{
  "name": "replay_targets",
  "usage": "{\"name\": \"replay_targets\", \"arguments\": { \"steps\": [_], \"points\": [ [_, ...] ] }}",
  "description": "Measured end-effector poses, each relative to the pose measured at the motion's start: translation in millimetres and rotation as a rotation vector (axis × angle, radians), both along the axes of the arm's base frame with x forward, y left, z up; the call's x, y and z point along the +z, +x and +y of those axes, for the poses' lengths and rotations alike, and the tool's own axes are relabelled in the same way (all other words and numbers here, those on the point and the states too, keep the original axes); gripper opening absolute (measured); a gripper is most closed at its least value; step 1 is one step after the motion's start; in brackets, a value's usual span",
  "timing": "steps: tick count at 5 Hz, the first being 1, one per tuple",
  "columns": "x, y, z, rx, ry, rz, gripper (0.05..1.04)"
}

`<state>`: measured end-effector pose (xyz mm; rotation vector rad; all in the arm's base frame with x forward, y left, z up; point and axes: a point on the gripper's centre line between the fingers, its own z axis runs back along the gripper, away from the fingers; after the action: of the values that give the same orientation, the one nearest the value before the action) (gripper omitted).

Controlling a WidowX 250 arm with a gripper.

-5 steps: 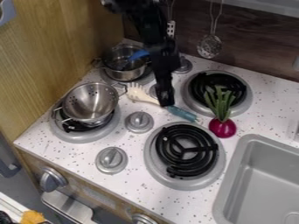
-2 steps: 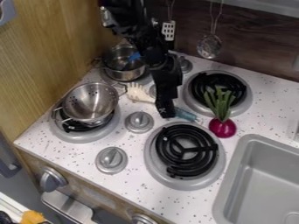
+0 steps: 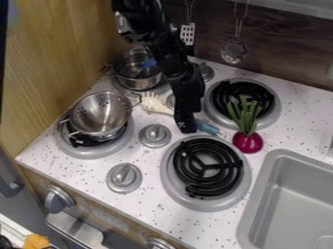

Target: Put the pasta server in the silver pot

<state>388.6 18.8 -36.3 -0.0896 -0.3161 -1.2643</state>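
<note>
Jaws at pasta server (image 3: 155, 104), spread or pressed together: cannot tell; silver pot (image 3: 139, 84) on back-left burner (image 3: 162, 89).

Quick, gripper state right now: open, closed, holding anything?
Black gripper: open or closed can't be told, nor whether it grips the teal-handled, cream-headed pasta server, part of which it hides.

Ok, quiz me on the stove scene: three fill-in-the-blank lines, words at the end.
The pasta server lies ____ the silver pot, not inside it.
In this view, the colander is to the ____ of the end effector.
The purple onion has ____ stalks.
Missing words: outside; left; green.
</note>
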Motion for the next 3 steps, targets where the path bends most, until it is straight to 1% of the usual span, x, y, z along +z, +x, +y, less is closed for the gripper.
{"name": "replay_targets", "arguments": {
  "steps": [1,2,3],
  "points": [
    [-2.0,-1.7,4.1,0.016,-0.016,-0.011,1.001],
    [-2.1,-1.2,3.8,0.009,-0.017,-0.018,0.954],
    [-2.6,-2.4,3.5,0.022,-0.023,0.008,0.649]
  ]
}}
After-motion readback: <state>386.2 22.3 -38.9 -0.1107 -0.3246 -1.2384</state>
